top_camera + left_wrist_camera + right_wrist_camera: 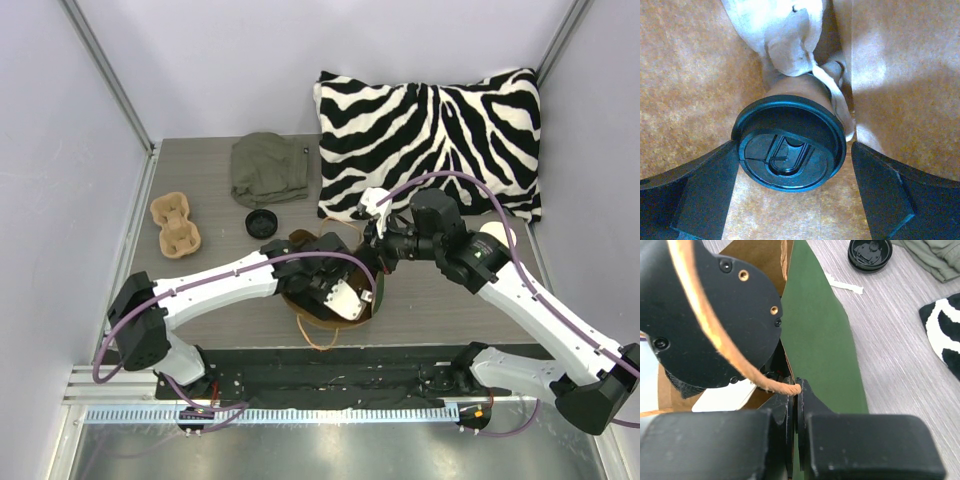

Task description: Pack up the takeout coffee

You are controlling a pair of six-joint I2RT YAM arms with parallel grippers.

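Observation:
The takeout coffee, a tan cup with a black lid, lies inside the green bag on its brown paper inside, lid towards the camera. My left gripper is reached into the bag and is open. Its left finger is at the lid's edge and its right finger stands apart from it. My right gripper is shut on the top edge of the bag's green wall, beside the rope handle. In the top view the right gripper is at the bag's far right rim.
A crumpled white napkin lies in the bag behind the cup. On the table are a tan pulp tray, a loose black lid, an olive cloth and a zebra pillow.

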